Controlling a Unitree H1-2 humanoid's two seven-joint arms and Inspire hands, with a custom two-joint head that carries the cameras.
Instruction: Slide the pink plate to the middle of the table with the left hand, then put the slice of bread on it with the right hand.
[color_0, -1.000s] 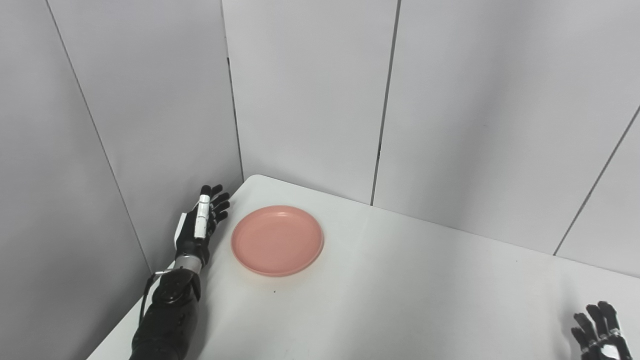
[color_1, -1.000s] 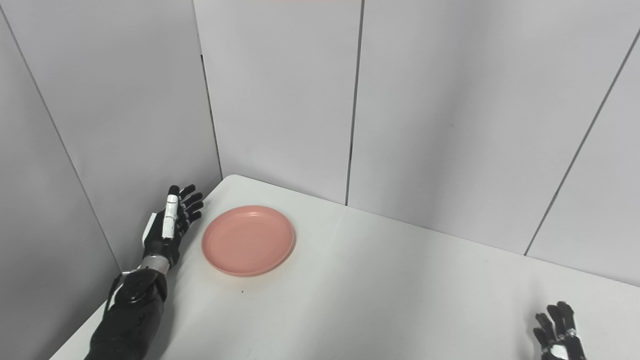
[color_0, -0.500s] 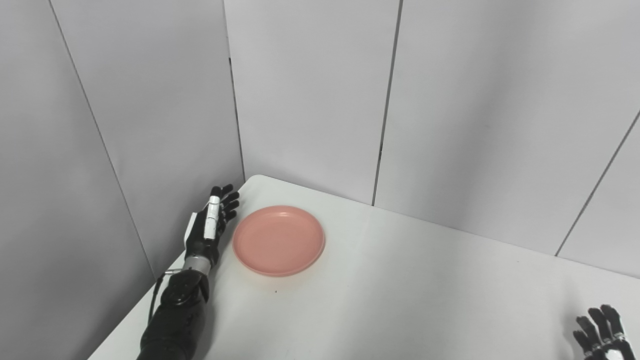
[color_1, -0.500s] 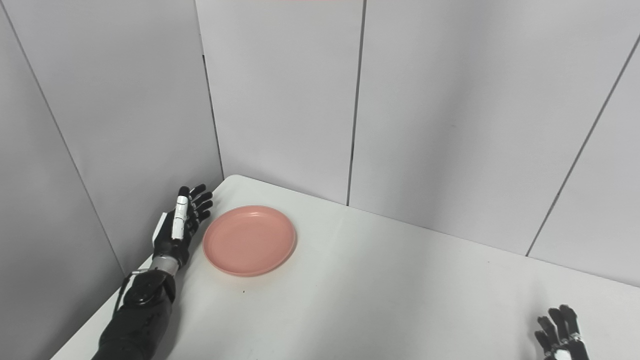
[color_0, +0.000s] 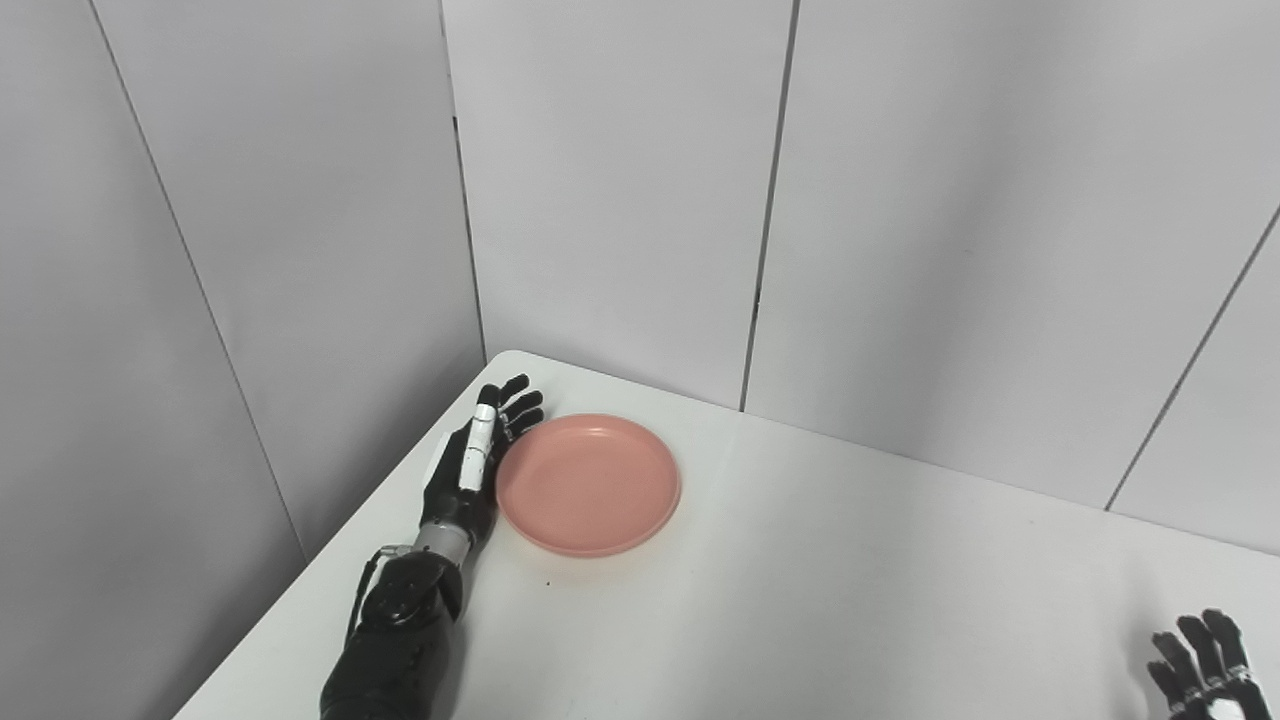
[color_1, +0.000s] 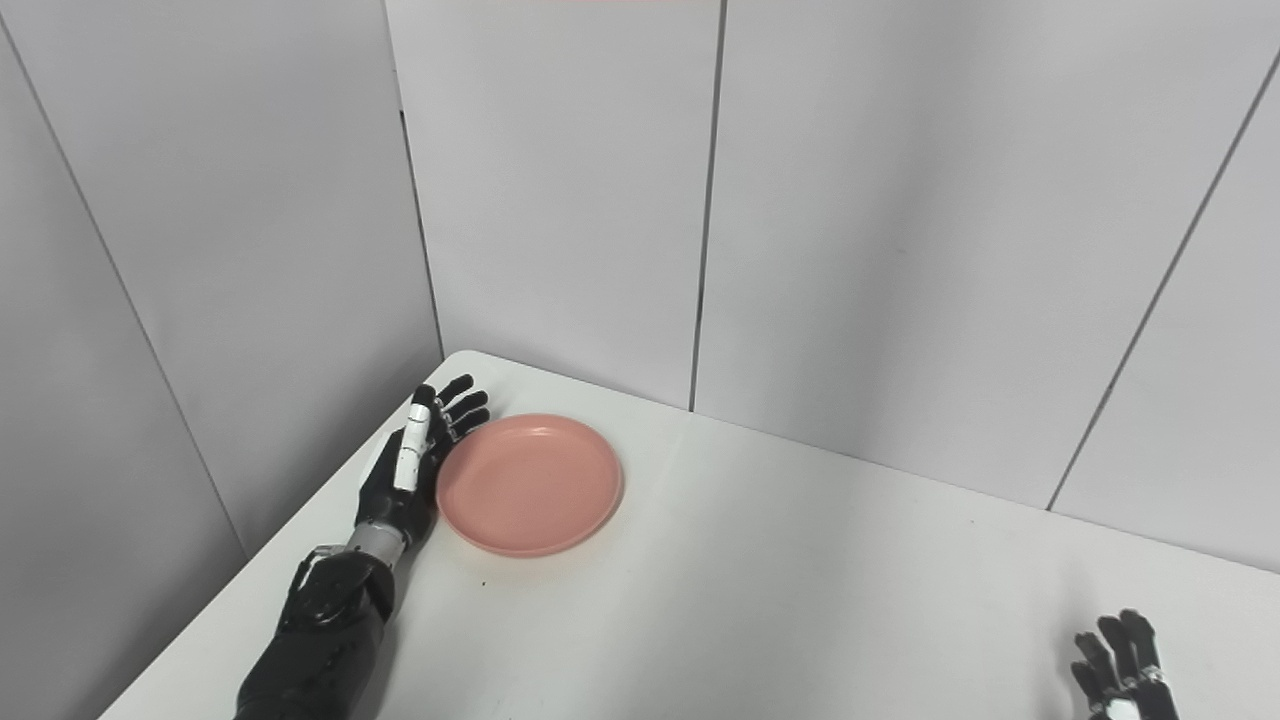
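A round pink plate (color_0: 590, 485) lies flat on the white table (color_0: 800, 600), toward its far left corner. My left hand (color_0: 470, 470) is open, set on edge with its fingers stretched out, and its palm side touches the plate's left rim. My right hand (color_0: 1200, 665) is at the bottom right corner of both views, fingers spread and holding nothing; its lower part is cut off by the picture's edge. No slice of bread shows in either view.
Grey wall panels (color_0: 620, 200) stand close behind the table and along its left side, meeting at the corner just beyond the plate. The table's left edge (color_0: 330, 560) runs diagonally beside my left forearm.
My left hand moved right from the table's left edge until it met the plate's rim. The plate has shifted a little to the right. The right hand stayed put.
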